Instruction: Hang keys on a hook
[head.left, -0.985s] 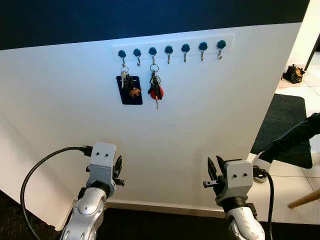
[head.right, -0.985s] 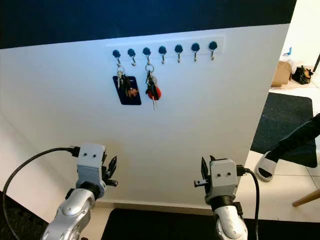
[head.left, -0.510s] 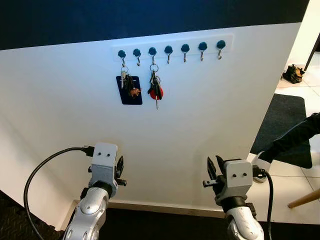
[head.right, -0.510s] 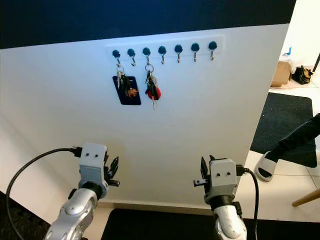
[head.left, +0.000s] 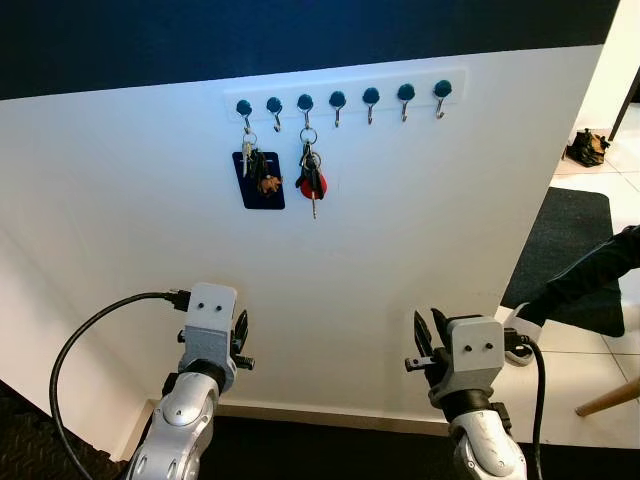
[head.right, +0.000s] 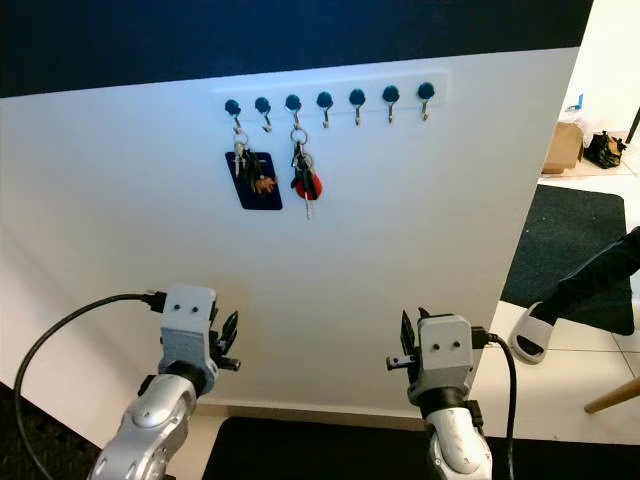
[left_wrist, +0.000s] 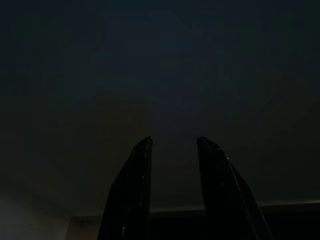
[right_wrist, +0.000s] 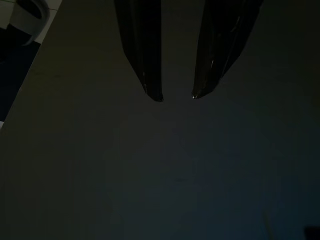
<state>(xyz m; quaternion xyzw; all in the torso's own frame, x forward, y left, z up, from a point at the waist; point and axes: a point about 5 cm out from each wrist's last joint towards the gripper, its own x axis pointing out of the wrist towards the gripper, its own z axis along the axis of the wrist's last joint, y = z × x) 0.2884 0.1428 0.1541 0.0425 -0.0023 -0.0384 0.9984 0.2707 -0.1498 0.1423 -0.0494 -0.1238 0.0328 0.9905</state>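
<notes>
— Where do our grippers stand?

— Our left gripper (head.left: 238, 340) is low before the white wall (head.left: 420, 250), its two black fingers (left_wrist: 131, 190) parted with nothing between them. Our right gripper (head.left: 425, 345) sits at the same height on the other side, its fingers (right_wrist: 142, 50) likewise spread and empty. Both wrist views are very dark; we can make out the fingertips against a plain surface, which seems to be the wall, and little more.

— And the keys?

— We see two bunches on the hook rail (head.left: 345, 95) near the top of the wall. The rail is white and carries seven hooks with dark blue knobs. One bunch of keys (head.left: 262, 175) hangs from the leftmost hook (head.left: 245, 112) with a dark blue card-like tag behind it and a small brown charm. The second bunch (head.left: 311, 180), with a red fob, hangs from the third hook (head.left: 306, 108). The rest of the hooks are bare. Both bunches are well above our grippers.

— What about the room?

— Above the white wall runs a dark navy band (head.left: 300, 40). At the wall's foot lies a black mat (head.left: 330, 450). To our right the floor is pale tile (head.left: 600, 370), with a dark rug (head.left: 570, 230) and a person's dark-clad leg (head.left: 590, 275) ending in a white slipper (head.right: 532, 335). A pale wooden leg (head.left: 610, 398) slants in at the edge.
</notes>
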